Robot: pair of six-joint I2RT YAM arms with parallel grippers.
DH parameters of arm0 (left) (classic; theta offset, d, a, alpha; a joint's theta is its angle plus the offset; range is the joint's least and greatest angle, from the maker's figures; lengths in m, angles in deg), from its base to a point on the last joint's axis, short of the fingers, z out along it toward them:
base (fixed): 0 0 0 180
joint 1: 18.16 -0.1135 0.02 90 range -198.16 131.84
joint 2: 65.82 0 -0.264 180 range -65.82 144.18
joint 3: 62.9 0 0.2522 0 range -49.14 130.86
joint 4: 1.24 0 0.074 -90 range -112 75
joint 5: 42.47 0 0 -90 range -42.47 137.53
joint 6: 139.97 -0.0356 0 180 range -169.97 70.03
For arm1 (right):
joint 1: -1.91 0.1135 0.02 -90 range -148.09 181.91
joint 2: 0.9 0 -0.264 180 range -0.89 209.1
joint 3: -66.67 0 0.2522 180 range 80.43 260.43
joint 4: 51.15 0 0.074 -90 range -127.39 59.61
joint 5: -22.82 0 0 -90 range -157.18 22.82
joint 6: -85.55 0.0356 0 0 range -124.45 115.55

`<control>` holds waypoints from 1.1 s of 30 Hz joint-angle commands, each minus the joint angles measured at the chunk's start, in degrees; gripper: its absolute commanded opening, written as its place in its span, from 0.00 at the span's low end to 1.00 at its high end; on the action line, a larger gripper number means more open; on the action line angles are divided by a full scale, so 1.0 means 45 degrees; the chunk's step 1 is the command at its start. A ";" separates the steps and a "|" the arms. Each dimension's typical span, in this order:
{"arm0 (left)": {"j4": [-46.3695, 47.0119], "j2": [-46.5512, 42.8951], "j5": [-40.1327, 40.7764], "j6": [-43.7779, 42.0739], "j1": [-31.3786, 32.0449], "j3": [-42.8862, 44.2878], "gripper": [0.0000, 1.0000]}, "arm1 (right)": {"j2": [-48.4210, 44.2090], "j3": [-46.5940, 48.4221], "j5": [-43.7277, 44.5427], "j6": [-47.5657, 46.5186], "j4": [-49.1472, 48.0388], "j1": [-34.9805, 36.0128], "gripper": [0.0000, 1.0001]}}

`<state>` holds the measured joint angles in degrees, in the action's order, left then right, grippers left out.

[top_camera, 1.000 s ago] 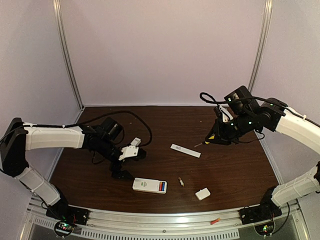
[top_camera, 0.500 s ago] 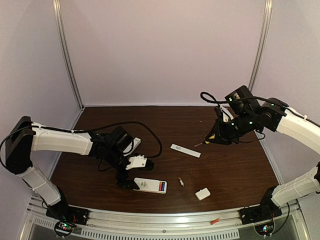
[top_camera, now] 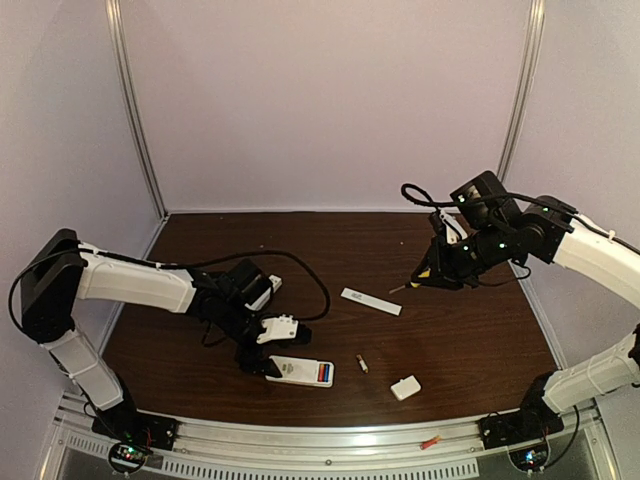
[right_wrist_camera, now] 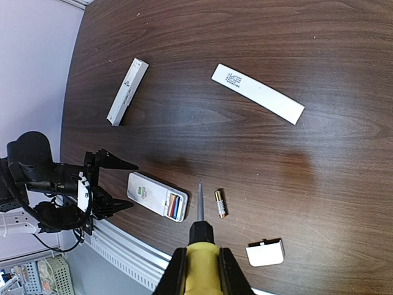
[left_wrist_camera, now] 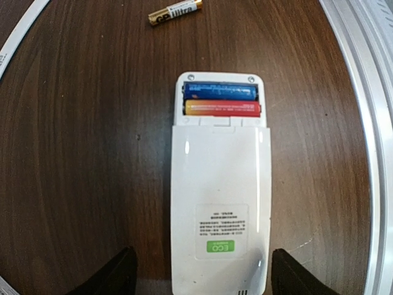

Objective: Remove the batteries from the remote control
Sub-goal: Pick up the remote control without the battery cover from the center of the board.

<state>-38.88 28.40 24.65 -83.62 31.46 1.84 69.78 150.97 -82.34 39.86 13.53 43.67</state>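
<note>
On the dark wooden table point(top_camera: 480, 330), the remote control point(left_wrist_camera: 220, 203) is laid back-up, its batteries point(left_wrist_camera: 220, 99) exposed at one end. The other end is straddled by the left gripper point(left_wrist_camera: 207, 270), fingers parted, presumably for steadying. Well away from the remote, the screwdriver point(right_wrist_camera: 200, 233) is clenched by the right gripper point(right_wrist_camera: 199, 270), likely for prying.

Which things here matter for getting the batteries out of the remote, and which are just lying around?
Job: remote control, blue battery and red battery in it, loose battery beside it, screwdriver.
Lying about: small white cover, white strip.
</note>
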 commanded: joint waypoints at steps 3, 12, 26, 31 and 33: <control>0.0444 0.0239 0.0124 0.0196 0.0074 0.0047 0.67 | -0.0232 -0.0070 0.0243 -0.0023 0.0220 0.0034 0.00; 0.1017 0.0258 0.0130 0.1213 0.0085 0.0167 0.55 | -0.0467 -0.0279 0.0299 0.0081 0.0167 0.0032 0.00; 0.2142 0.0521 0.0258 0.3579 0.0085 0.1068 0.45 | -0.0725 -0.0500 0.0328 0.0271 -0.0089 0.0034 0.00; 0.2220 0.0570 0.0151 0.4006 0.0090 0.1229 0.45 | -0.0725 -0.0471 0.0334 0.0250 -0.0177 0.0032 0.00; 0.2151 0.0537 0.0126 0.3996 0.0103 0.1220 0.45 | -0.0715 -0.0500 0.0337 0.0214 -0.0181 0.0027 0.00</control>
<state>-30.90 30.10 25.81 -67.66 31.46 6.02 67.64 149.42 -82.30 40.78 13.75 43.67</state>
